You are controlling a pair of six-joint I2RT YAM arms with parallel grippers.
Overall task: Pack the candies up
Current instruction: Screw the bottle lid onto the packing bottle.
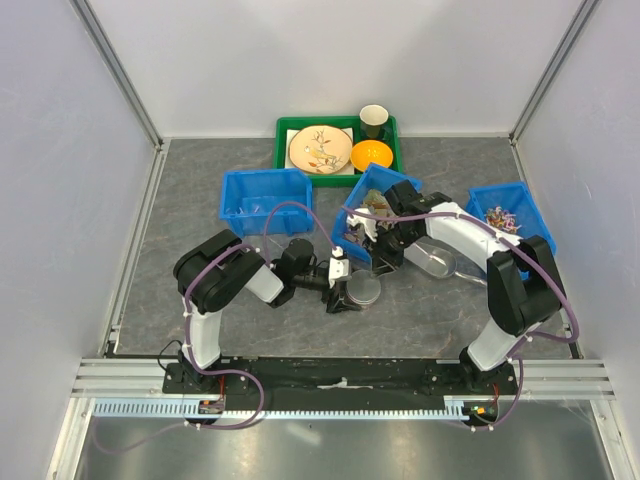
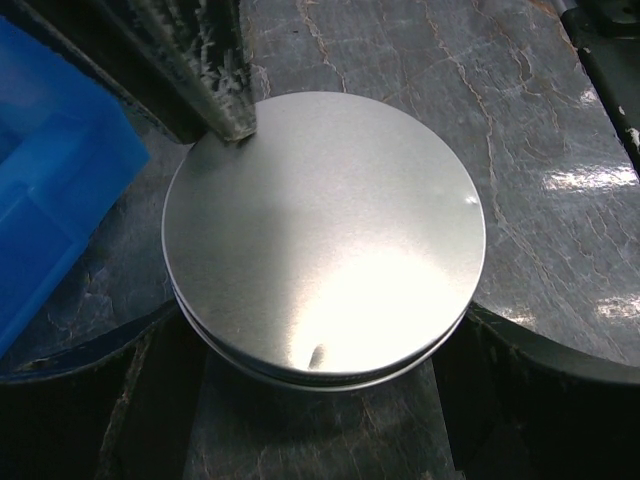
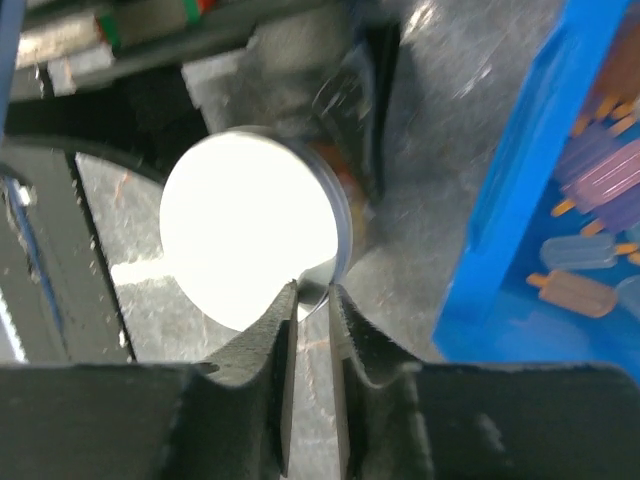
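Beside right gripper (image 3: 312, 300): pastel packets (image 3: 590, 250)

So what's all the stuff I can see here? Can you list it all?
Tray: one, green, back of the table.
Plate: one, cream with a flower pattern, on the tray.
Cup: one, dark green, on the tray.
Bowl: one, orange, on the tray.
Bins: three, blue, in a row mid-table.
Candies: many, mixed colours, in the right-hand bin.
Lolly-shaped packets: several, pastel, in the bin beside the right gripper.
Tin: one, silver, lid on, front centre.
Clear round thing: one, right of the tin; can't tell what.
Left gripper: black, jaws wide around the tin.
Right gripper: black, shut, at the tin's edge.
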